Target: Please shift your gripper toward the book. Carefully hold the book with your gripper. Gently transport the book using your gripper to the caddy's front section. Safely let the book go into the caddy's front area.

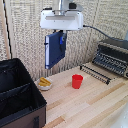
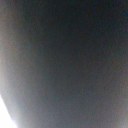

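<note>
The book (image 1: 54, 50) hangs in the air beneath the gripper (image 1: 62, 38), clamped between the fingers near its upper edge and well clear of the bench (image 1: 95, 102). It hangs nearly upright, its long axis running roughly top to bottom with a slight tilt, its broad navy cover facing the exterior camera and its lower corner pointing down toward the bench. The wrist view shows only a dark blurred surface, probably the book's cover pressed close to the lens, so it adds nothing about the grip.

The relation that matters is book to caddy (image 1: 20, 100): the caddy sits low at the exterior view's left, its open top facing up, while the book is high and toward the middle of the frame. So the carry has to go toward the exterior view's left and downward. A small bowl (image 1: 44, 84) lies just beside the caddy, almost below the book, and a red cup (image 1: 77, 81) stands to the right; a toaster oven (image 1: 113, 57) sits well apart at the far right.
</note>
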Controlling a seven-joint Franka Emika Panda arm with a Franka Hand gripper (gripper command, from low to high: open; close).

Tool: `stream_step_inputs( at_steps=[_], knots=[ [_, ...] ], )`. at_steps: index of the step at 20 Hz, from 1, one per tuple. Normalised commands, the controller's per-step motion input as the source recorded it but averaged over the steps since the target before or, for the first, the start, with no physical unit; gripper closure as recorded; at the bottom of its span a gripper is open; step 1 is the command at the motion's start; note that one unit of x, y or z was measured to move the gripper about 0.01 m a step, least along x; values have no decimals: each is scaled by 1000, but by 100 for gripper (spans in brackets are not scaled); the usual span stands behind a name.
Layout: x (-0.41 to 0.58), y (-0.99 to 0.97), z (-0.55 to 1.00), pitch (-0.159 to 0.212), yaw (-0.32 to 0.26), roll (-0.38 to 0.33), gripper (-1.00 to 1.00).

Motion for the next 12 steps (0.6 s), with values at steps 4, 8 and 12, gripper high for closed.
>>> stream_step_inputs(
  at_steps=[4,8,12],
  knots=[
    [0,669,88,0,-197,-5,100],
    [0,664,109,0,-191,0,100],
    [0,676,264,-6,-180,-7,100]
  ],
)
